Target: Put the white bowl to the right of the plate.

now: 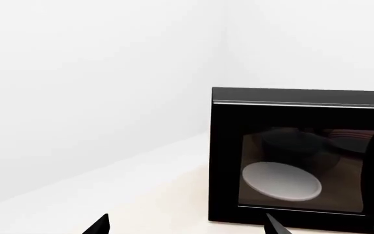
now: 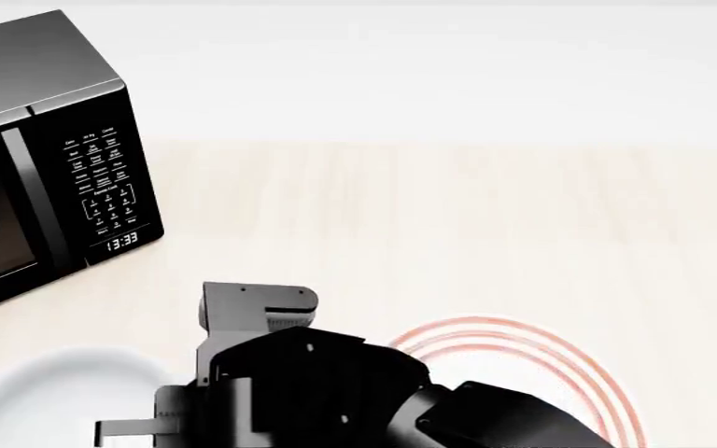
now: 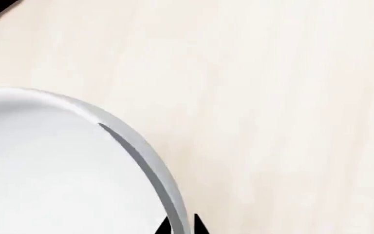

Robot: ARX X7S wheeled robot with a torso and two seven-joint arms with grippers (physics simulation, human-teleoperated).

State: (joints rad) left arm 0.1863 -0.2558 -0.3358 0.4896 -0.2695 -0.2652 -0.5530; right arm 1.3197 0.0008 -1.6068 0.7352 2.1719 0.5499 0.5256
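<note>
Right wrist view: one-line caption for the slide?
Right gripper fingers straddle the white bowl rim, one inside, one outside, over the pale wooden table.

A simulated kitchen; black microwave (image 2: 41, 159) on pale wooden counter (image 2: 458, 215).

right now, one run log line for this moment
stage: grasping | right pincer: straddling white bowl rim | bowl: left of plate | left pincer: open, facing microwave
</note>
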